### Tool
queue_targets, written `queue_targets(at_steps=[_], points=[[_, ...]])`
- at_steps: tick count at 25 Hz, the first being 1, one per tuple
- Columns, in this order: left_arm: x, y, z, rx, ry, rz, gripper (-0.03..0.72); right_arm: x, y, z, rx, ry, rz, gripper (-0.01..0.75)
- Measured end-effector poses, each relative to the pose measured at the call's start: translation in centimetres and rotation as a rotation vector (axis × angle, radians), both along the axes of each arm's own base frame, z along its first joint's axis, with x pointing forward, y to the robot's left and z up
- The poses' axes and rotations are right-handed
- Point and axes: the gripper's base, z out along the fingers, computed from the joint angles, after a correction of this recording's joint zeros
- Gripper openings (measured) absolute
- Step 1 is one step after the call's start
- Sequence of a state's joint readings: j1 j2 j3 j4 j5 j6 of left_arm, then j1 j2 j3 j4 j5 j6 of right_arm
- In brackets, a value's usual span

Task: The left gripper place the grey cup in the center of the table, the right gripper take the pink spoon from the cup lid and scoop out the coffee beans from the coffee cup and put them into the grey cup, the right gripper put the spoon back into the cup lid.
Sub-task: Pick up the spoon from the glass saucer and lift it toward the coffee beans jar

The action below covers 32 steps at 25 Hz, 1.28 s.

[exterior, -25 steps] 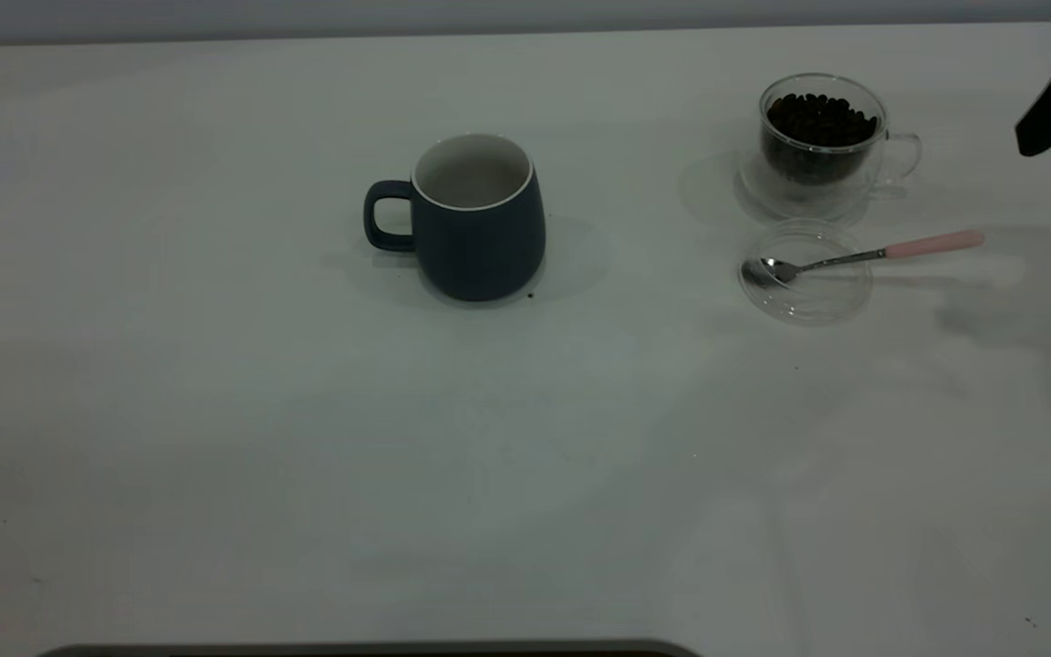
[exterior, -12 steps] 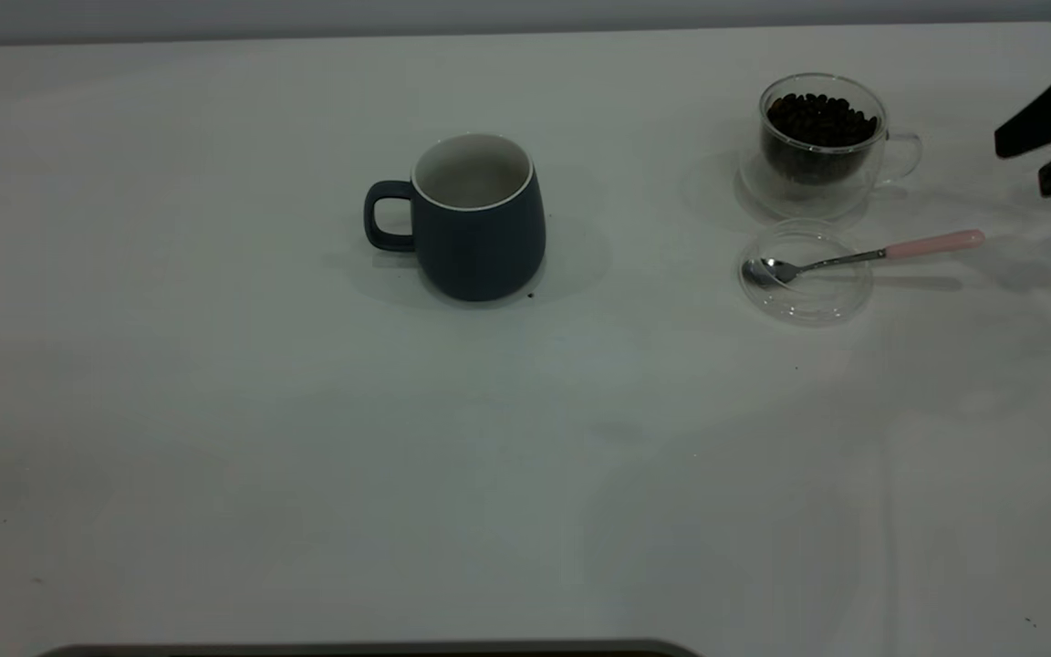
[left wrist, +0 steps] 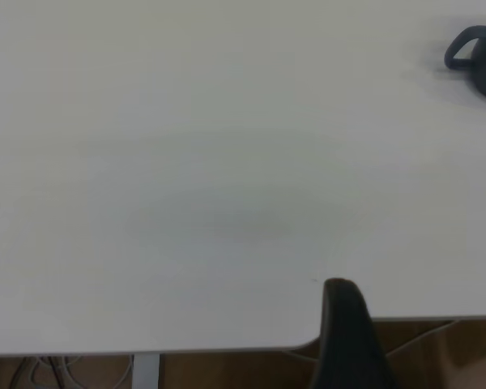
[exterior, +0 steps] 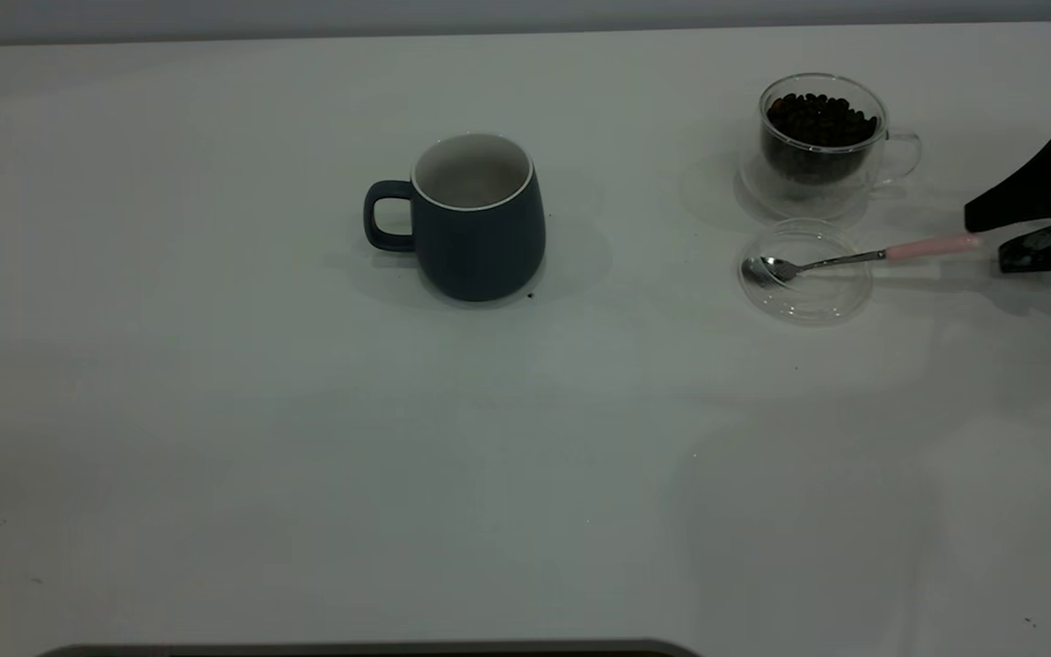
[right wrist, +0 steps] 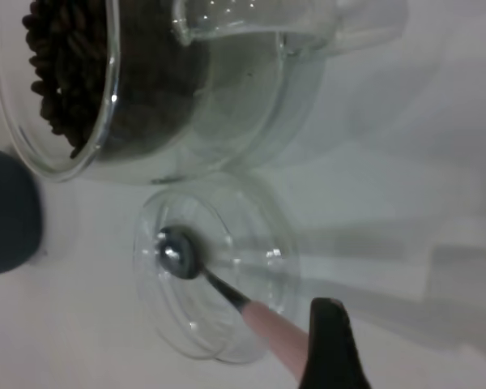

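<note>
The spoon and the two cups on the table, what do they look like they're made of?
The pink spoon looks like polished metal, its bowl mirror-bright, with a matte pink handle, perhaps plastic or ceramic. The coffee cup is clear glass: the beans show through its wall. The grey cup appears to be ceramic, matte dark outside and white inside.

The worktop (exterior: 306, 438) is white and smooth. A few tiny dark specks (exterior: 531, 295) lie on it. Under its edge there are thin wires (left wrist: 44, 371) and a brown floor (left wrist: 227, 371).
</note>
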<state>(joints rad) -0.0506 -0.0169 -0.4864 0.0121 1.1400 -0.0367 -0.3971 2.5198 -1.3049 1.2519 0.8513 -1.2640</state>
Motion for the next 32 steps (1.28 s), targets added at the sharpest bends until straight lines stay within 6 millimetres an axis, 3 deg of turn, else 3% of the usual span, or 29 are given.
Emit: queue_targets(at_steps=[14,21,32], points=[[0.0,0.0,0.0,-0.002,0.000,0.001,0.513,-0.1,1.0,0.2,0.160,-0.018,0.020,0.560],[0.0,0.0,0.0,-0.002,0.000,0.001,0.513,-0.6,1.7,-0.9,0.192,0.013,0.042,0.560],[0.0,0.0,0.0,-0.002,0.000,0.001,0.513,-0.4,3.6,-1.2,0.199,0.018,0.085,0.554]])
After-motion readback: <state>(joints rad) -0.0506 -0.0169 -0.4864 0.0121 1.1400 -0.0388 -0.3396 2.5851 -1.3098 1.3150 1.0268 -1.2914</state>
